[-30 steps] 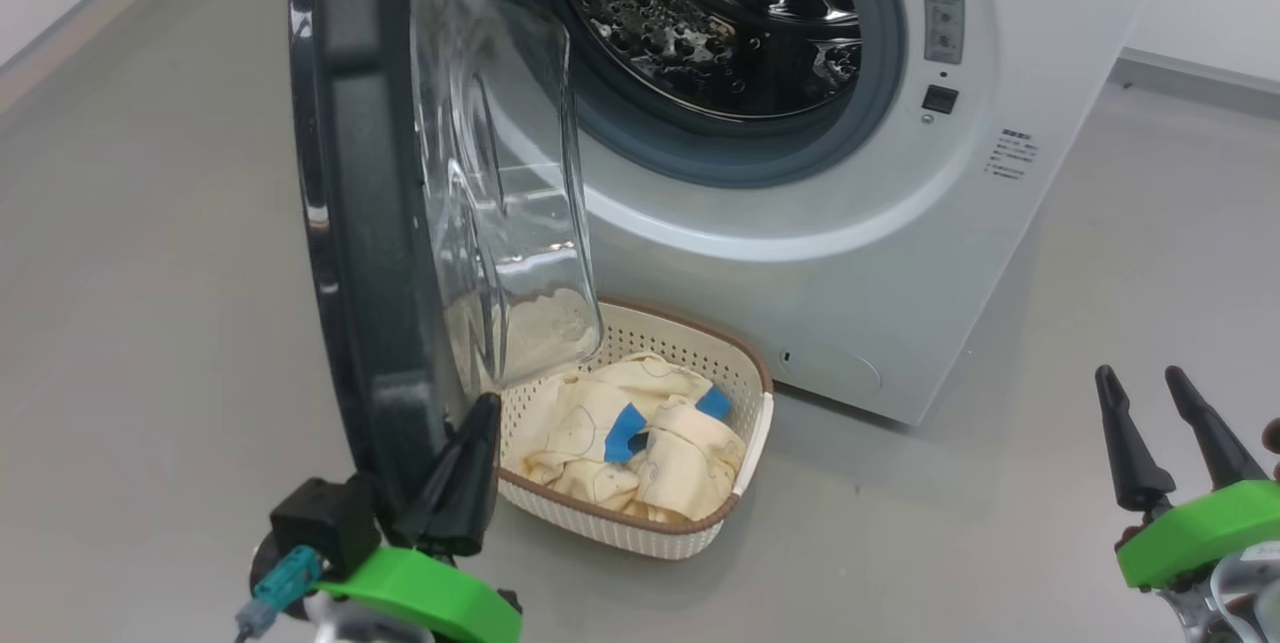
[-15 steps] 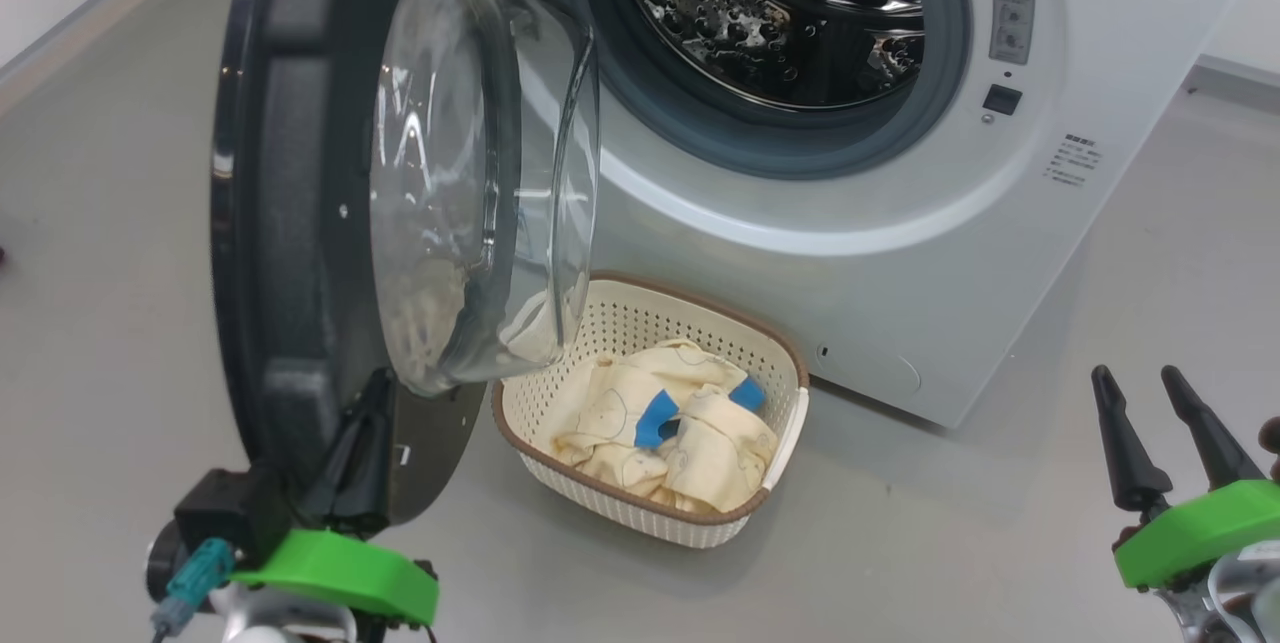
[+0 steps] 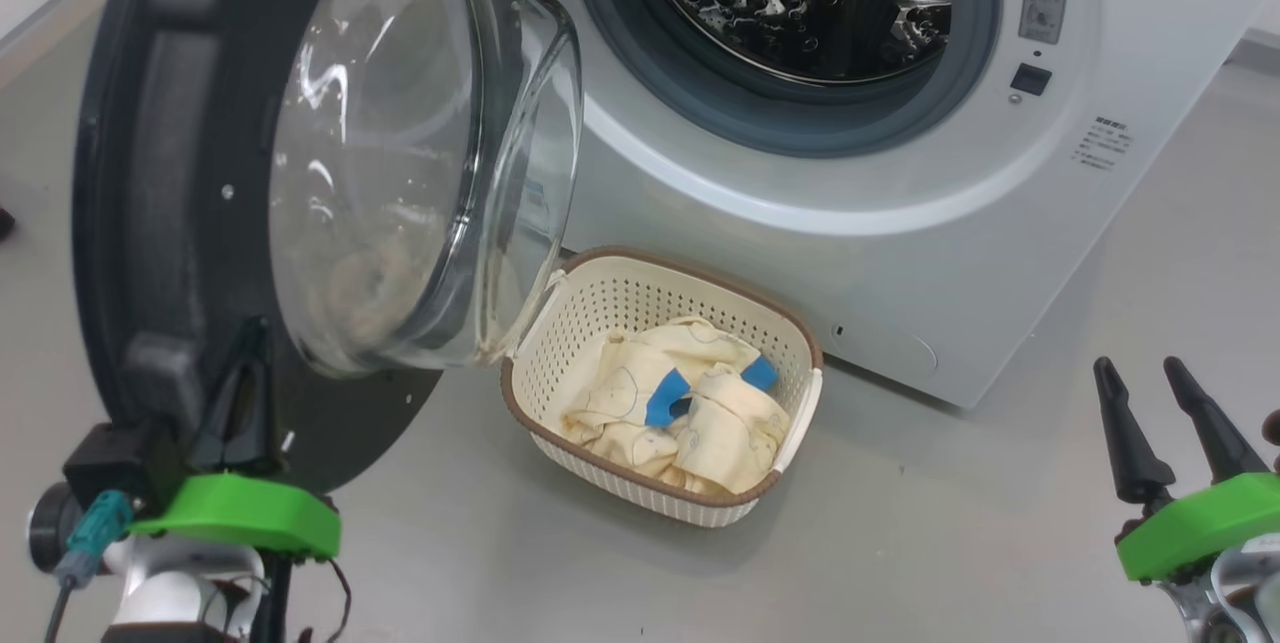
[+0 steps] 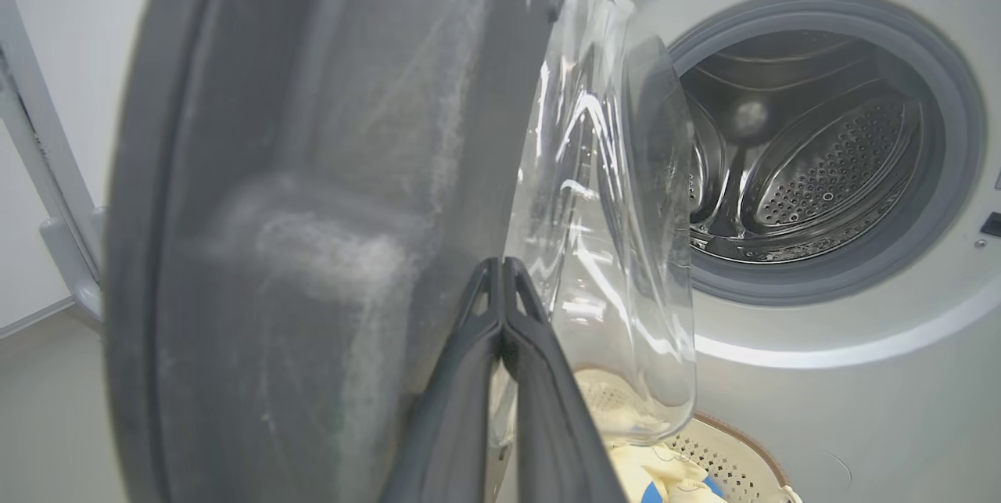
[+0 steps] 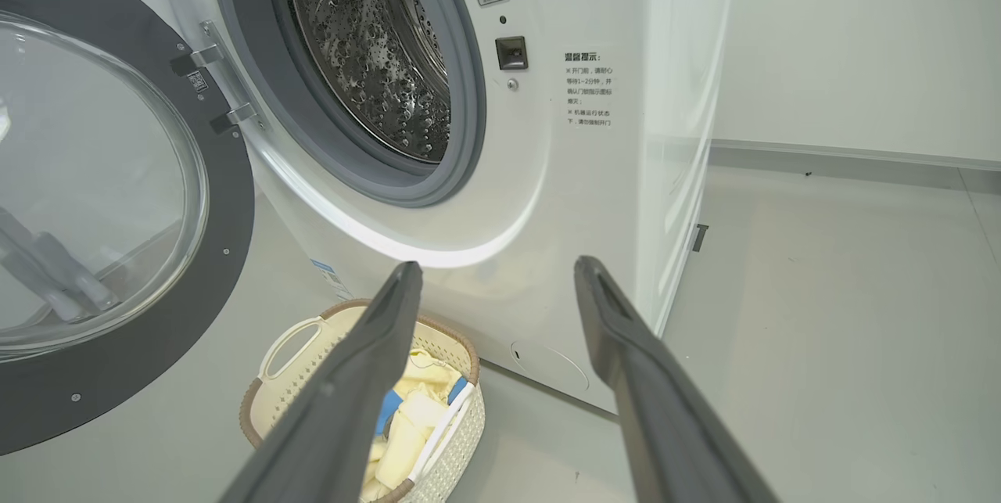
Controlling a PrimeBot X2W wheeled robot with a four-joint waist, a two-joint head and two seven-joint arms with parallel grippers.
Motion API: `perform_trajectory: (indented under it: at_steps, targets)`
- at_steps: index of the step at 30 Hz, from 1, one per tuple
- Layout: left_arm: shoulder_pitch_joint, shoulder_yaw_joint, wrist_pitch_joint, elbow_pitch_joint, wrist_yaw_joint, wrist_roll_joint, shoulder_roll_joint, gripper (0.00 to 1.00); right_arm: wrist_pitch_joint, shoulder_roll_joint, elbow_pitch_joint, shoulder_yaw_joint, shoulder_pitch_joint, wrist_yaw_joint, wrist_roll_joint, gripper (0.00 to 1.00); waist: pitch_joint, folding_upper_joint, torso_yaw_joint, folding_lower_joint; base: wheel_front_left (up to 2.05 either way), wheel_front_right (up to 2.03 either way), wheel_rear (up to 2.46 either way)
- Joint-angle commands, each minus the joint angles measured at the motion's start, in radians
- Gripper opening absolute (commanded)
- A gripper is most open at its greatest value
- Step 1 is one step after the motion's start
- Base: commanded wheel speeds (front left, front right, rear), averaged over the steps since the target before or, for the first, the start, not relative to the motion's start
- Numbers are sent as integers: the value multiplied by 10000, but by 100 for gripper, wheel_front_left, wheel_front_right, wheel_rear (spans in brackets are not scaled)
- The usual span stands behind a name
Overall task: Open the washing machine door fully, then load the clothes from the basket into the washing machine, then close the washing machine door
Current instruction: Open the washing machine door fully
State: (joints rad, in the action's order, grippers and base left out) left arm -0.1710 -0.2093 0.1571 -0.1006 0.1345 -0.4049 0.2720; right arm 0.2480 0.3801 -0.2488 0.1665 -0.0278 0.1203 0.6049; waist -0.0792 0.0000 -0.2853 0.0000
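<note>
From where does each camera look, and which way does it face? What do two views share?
Head view: on the head, facing forward and down at door, washer, basket; left tool lower left, right tool lower right.
Left wrist view: on the left wrist, along its shut fingers toward door and drum.
Right wrist view: on the right wrist, between its open fingers toward washer and basket.
Shared: all show door, drum, basket.
</note>
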Motion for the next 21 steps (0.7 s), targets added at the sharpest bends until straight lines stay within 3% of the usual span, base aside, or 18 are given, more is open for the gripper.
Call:
perform_trajectory:
  at_steps: [1, 21]
  targets:
    - [-594, 650, 110, 116, 156, 5, 439, 0, 138, 409, 309, 108, -397, 104, 19, 100, -63, 0, -5, 0, 0, 0, 0]
    - [-2462, 1779, 998, -3032, 326, 49, 973, 0, 138, 695, 404, 93, -679, 104, 42, 100, -780, 0, -137, 0, 0, 0, 0]
